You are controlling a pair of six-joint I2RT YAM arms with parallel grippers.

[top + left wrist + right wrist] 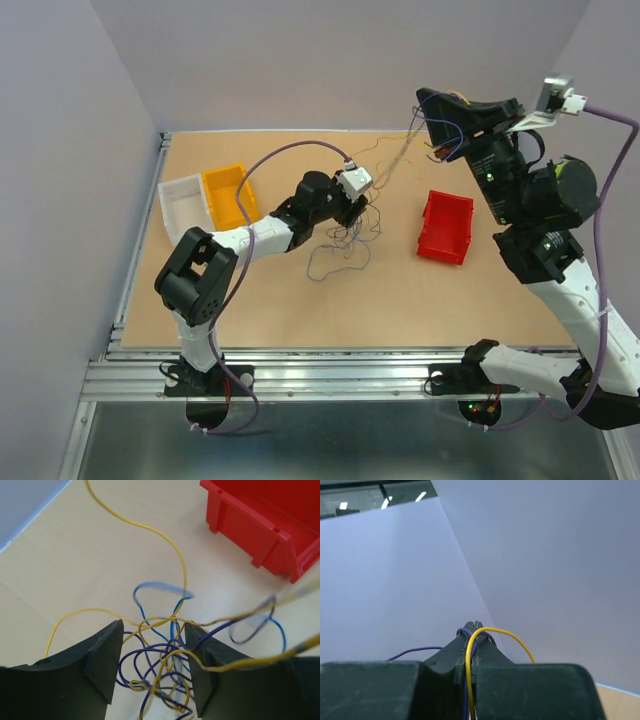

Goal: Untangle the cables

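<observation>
tangled cables (345, 240) heaped mid-way across the tan table (280, 300), just left of the red bin (445, 228), well right of the orange bin (228, 195) and white bin (183, 205). down over the heap with the left gripper (355, 208), jaws parted, purple and yellow loops loose between the fingers (107, 655), nothing pinched. up high at far right with the right gripper (424, 100), jaws clamped tight on one yellow and one purple strand, both trailing down toward the heap.

The cables (350, 232) stretch up and rightward through the air, barring passage. A red bin (445, 227) stands beside them. Bare counter (400, 300) lies toward the arm bases.
</observation>
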